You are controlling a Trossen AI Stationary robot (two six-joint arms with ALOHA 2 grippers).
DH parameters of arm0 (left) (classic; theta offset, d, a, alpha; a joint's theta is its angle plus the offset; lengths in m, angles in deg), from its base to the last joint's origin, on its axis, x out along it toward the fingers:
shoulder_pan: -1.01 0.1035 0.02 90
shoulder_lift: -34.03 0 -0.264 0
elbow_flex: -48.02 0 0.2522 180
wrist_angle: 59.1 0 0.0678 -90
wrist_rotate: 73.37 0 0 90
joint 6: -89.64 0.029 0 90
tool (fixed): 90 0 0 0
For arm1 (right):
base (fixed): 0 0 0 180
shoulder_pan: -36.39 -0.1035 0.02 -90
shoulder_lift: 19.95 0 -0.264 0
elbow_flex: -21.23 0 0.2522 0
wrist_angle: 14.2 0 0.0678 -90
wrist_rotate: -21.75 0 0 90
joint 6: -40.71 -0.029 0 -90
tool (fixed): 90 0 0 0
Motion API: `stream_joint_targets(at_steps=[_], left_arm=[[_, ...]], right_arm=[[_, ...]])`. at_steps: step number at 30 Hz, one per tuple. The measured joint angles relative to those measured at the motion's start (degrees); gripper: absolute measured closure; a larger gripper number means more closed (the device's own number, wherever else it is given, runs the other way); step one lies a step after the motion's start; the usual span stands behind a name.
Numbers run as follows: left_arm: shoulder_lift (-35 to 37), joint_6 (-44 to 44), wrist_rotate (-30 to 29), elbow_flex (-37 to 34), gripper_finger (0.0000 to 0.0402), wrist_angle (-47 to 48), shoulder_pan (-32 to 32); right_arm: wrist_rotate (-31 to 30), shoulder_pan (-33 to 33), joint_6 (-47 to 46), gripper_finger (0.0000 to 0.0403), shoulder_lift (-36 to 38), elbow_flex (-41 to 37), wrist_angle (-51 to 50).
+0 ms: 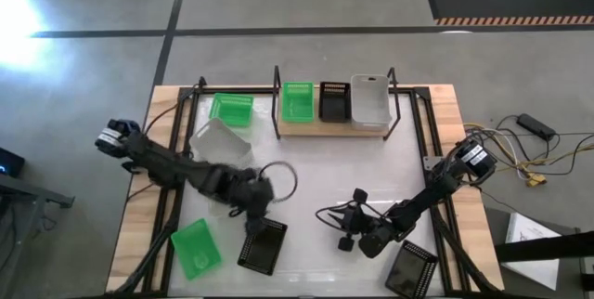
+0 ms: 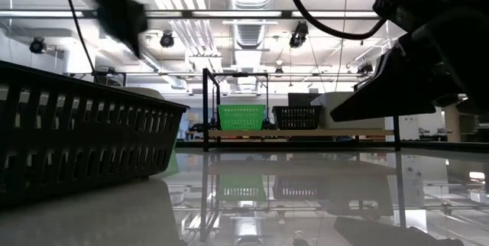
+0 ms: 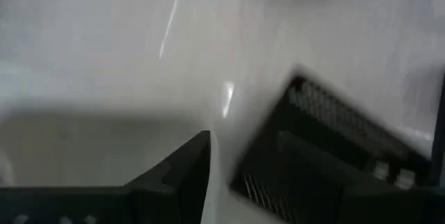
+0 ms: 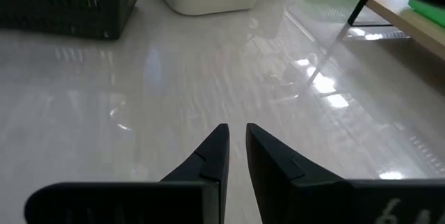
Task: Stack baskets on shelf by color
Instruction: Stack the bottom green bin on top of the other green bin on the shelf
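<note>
Seen from above, a white desk (image 1: 316,183) carried a wooden shelf (image 1: 320,129) along its far edge. Three baskets sat side by side on the shelf: a green basket (image 1: 298,100), a black mesh basket (image 1: 334,101) and a translucent white basket (image 1: 369,102).

Off the shelf, a second green basket (image 1: 231,109) lay just to its left on the desk, and a white-grey basket (image 1: 220,146) stood nearer the middle left. A third green basket (image 1: 197,248) lay at the near left corner, with a black basket (image 1: 263,246) beside it. Another black basket (image 1: 411,268) lay at the near right.

The left pincer (image 1: 252,208) hovered just above the near black basket; its fingers were part open. The right pincer (image 4: 234,144) hung over bare desk near the middle, its fingers drawn close with a narrow gap, holding nothing.
</note>
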State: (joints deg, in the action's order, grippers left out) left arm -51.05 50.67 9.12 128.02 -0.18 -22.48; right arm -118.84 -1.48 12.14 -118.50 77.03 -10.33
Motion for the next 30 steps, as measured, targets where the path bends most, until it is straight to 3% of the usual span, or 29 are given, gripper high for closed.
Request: stream_joint_targets(at_steps=[8, 17, 19, 24, 30], left_arm=[[0.2, -26.4, 0.1, -0.2, 0.0249, 8.6, -16.9], [-1.6, -62.4, -0.8, -0.2, 0.0249, 6.1, -33.5], [-2.4, -62.3, -0.9, -0.2, 0.0249, 6.0, -33.8], [-4.8, -61.2, 10.0, 0.5, 0.0249, 4.4, -33.7], [-9.1, -61.2, 11.2, 1.1, 0.0249, 1.8, -34.1]], right_arm=[[-1.4, 0.9, 6.1, 0.036, 0.0, 0.0, 0.8], [-5.0, 4.2, 10.6, 0.036, 0.0, -0.1, 1.1], [-5.0, 5.1, 10.8, 0.036, 0.0, -0.1, 1.2], [-5.0, 6.7, 10.7, 0.036, 0.0, -0.1, 1.2], [-5.0, 7.7, 11.6, 0.036, 0.0, -0.1, 1.2]])
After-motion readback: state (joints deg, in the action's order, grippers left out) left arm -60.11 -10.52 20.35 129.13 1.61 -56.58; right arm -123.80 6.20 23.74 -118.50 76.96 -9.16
